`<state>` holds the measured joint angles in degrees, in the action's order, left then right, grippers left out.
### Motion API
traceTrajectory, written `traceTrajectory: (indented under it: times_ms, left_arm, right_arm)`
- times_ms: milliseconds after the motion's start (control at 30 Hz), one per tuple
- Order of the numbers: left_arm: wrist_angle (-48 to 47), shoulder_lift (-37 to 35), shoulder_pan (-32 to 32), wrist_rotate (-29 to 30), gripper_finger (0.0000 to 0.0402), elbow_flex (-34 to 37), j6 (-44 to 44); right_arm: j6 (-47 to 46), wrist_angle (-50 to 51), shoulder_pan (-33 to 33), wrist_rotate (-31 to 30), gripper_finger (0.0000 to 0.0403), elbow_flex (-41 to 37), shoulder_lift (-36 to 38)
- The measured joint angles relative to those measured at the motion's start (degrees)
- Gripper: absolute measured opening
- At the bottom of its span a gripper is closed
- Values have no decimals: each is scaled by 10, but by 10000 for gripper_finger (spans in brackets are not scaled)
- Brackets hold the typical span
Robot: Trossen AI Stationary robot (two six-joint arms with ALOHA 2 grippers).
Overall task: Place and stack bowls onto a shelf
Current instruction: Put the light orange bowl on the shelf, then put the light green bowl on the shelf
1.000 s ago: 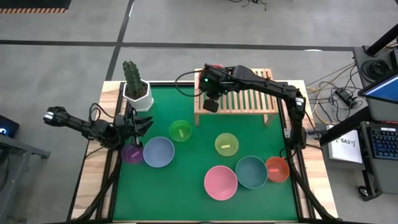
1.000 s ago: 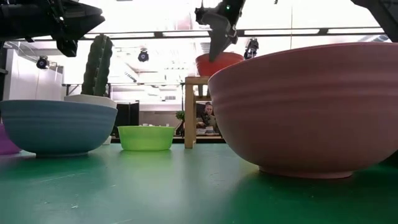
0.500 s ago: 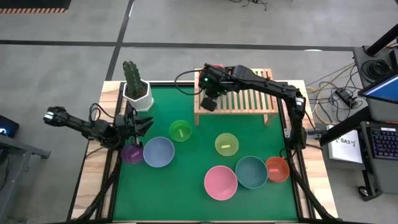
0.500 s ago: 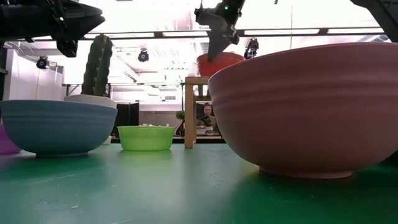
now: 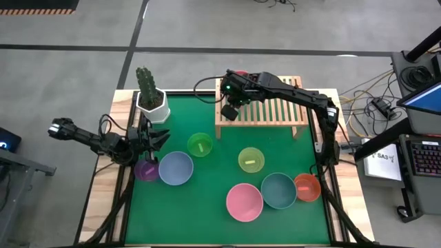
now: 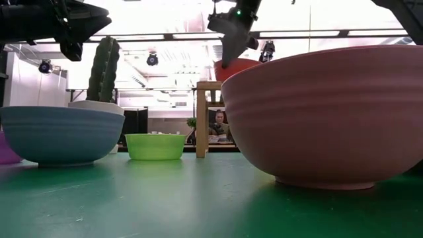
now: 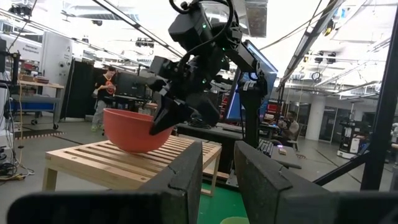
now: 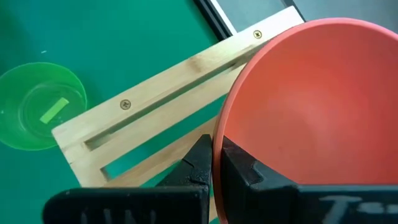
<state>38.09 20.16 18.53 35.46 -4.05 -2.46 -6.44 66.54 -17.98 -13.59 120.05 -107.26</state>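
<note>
My right gripper point(image 5: 231, 105) is over the left end of the light-wood slatted shelf point(image 5: 272, 109) and is shut on the red-pink bowl point(image 8: 311, 106). In the high view the arm hides that bowl except for a sliver point(image 5: 238, 73). My left gripper point(image 5: 156, 138) waits open above the table's left side, near the purple bowl point(image 5: 145, 170) and the blue bowl point(image 5: 176, 168). The green point(image 5: 200, 145), yellow-green point(image 5: 251, 160), pink point(image 5: 244, 202), teal point(image 5: 278, 190) and red-orange point(image 5: 307, 187) bowls stand upright on the green mat. My right gripper pinches the red-pink bowl's rim point(image 8: 217, 149) on its near side, one finger inside the bowl and one outside. The fingers point(image 7: 166, 118) slant down from above. The bowl point(image 7: 130, 129) is tilted low over the slats point(image 7: 118, 163); whether its underside touches them, I cannot tell.
A cactus in a white pot point(image 5: 150, 95) stands at the mat's far left corner, beside the shelf. The right half of the shelf top point(image 5: 286, 110) is bare slats. In the low view the pink bowl point(image 6: 330, 119) fills the foreground. People show in the room behind.
My right gripper has carried the red-pink bowl a little toward the table's far edge over the shelf's left end, staying shut on the rim. My left arm has kept still.
</note>
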Motion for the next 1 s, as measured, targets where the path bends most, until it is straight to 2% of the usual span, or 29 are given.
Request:
traceTrajectory:
  times_ms: [233,500,667,867,1000]
  left_arm:
    - [0,0,0,0,77,0,0]
    - [0,0,0,0,77,0,0]
    - [0,0,0,0,77,0,0]
    - [1,0,0,0,77,0,5]
    - [2,0,0,0,77,0,5]
  right_arm:
    - [-10,-9,0,0,20,-16,0]
    - [-11,-30,0,-1,94,-21,0]
    - [-15,-21,0,-13,127,4,3]
    - [-15,-20,9,-12,141,49,18]
    - [2,-21,43,5,137,50,29]
